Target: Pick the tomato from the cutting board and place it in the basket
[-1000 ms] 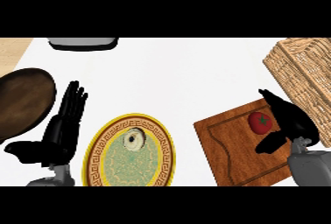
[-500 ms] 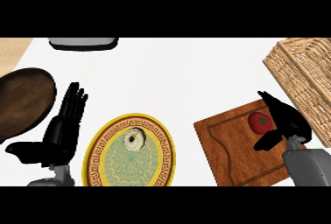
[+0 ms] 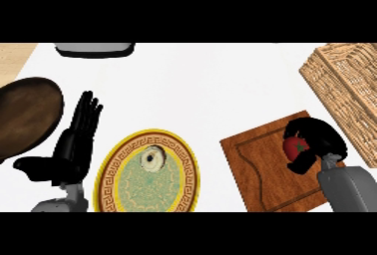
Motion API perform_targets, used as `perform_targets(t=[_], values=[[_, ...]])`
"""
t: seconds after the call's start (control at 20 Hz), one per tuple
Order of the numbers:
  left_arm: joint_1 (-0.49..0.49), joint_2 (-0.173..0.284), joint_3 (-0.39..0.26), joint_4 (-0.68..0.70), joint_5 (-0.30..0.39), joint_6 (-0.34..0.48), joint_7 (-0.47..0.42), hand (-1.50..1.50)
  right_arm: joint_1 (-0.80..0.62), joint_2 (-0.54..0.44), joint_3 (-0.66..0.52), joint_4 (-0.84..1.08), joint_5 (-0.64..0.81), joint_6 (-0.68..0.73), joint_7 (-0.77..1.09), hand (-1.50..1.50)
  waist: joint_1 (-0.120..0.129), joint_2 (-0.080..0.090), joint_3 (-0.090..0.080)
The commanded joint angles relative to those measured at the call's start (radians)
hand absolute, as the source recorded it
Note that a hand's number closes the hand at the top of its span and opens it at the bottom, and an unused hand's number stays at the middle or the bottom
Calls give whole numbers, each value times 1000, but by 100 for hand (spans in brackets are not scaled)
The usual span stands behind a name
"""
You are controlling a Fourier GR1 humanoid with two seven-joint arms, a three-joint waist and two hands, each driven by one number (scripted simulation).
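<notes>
White table [image 3: 221, 84]: right hand [image 3: 318, 144] curls around the tomato [image 3: 296, 146] on the cutting board [image 3: 269, 167], basket [image 3: 346, 94] close by at the right edge; left hand [image 3: 74, 144] rests open.

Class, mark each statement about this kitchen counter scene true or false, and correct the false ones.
1. The tomato lies in the basket. False: it is on the cutting board.
2. The right hand curls round the tomato. True.
3. The left hand holds the plate. False: it rests open beside it.
4. The basket stands to the right of the cutting board. True.
</notes>
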Motion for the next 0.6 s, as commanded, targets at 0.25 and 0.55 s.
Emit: perform_targets(t=[0.25, 0.55], values=[[0, -25, -12, -16, -15, 9, 18, 0, -46, 43, 33, 42, 94, -42, -36, 150, 2, 3, 4], [-2, -6, -19, -12, 6, -42, -6, 0, -184, 142, -157, 180, 137, -173, 316, 150, 56, 22, 6]])
